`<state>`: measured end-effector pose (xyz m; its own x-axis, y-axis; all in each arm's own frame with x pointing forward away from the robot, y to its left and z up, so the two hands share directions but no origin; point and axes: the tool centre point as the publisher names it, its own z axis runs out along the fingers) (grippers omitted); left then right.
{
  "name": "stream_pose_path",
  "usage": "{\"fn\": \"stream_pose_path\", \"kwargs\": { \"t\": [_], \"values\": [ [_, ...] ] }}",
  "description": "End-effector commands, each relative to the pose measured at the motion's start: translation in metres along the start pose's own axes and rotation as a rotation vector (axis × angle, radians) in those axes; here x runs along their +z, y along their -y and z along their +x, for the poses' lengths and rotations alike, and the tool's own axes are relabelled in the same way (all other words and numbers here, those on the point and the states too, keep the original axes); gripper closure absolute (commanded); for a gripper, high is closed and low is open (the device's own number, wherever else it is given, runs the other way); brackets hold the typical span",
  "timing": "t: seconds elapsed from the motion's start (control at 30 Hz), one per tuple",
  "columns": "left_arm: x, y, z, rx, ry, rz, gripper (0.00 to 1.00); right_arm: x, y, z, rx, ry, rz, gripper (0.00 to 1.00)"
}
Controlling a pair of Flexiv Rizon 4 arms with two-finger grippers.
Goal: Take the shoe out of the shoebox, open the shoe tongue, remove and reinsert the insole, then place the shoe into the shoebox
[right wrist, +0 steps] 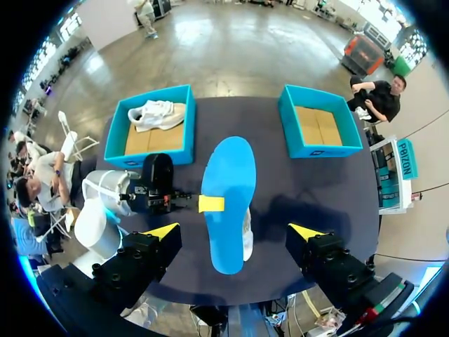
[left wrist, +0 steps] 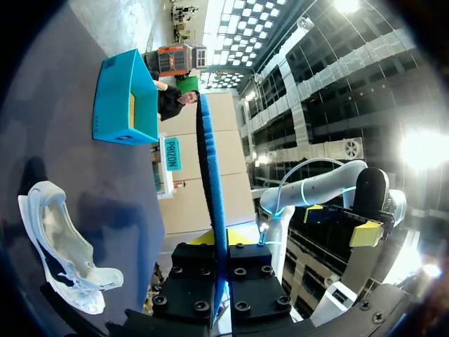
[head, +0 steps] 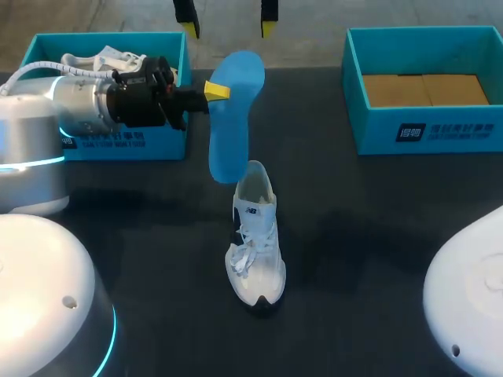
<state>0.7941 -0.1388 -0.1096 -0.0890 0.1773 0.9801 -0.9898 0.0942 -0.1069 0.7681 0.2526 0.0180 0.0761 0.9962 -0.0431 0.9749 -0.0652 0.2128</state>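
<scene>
Our left gripper point(head: 214, 90) is clamped on the flat blue foam insole point(head: 233, 118). The left wrist view shows the insole edge-on, pinched between the two fingers from both sides. The grip sits at one long edge, about halfway along the insole. The insole is held in the air over the dark table point(head: 369, 236) with its broad face turned upward. In the head view its near end overlaps the heel opening of the white lace-up running shoe point(head: 255, 239), but we cannot tell whether the two touch.

The shoe stands upright on its sole near the middle of the table, outside both boxes. Its toe points toward us and its laces lie loose over the front.

Our right gripper point(right wrist: 233, 230) hangs high above the scene, looking straight down. Its fingers are spread wide and hold nothing, with the insole and shoe well below them.

The teal cardboard shoebox on the left point(head: 126, 141) holds a second white shoe point(right wrist: 158, 114) lying on its side. The teal cardboard shoebox on the right point(head: 424, 129) shows only its brown cardboard floor. Both boxes stand at the far side of the table, well apart from each other.
</scene>
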Motion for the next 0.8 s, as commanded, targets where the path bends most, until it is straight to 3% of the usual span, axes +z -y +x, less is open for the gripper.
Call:
{"fn": "stream_pose_path", "kwargs": {
  "t": [0.03, 0.2, 0.27, 0.4, 0.8],
  "values": [
    [0.0, 0.0, 0.0, 0.0, 0.002, 0.0, 1.0, 0.0, 0.0, -0.001, 0.001, -0.002, 0.001, 0.0],
    [0.0, 0.0, 0.0, 0.0, 0.002, 0.0, 1.0, 0.0, 0.0, -0.001, 0.001, -0.002, 0.001, 0.0],
    [0.0, 0.0, 0.0, 0.0, 0.002, 0.0, 1.0, 0.002, -0.004, -0.007, 0.004, -0.094, 0.017, 0.0],
    [0.0, 0.0, 0.0, 0.0, 0.002, 0.0, 1.0, 0.004, -0.005, -0.021, -0.008, -0.17, 0.033, 0.0],
    [0.0, 0.0, 0.0, 0.0, 0.002, 0.0, 1.0, 0.01, -0.007, -0.061, -0.002, -0.326, 0.044, 0.0]
  ]
}}
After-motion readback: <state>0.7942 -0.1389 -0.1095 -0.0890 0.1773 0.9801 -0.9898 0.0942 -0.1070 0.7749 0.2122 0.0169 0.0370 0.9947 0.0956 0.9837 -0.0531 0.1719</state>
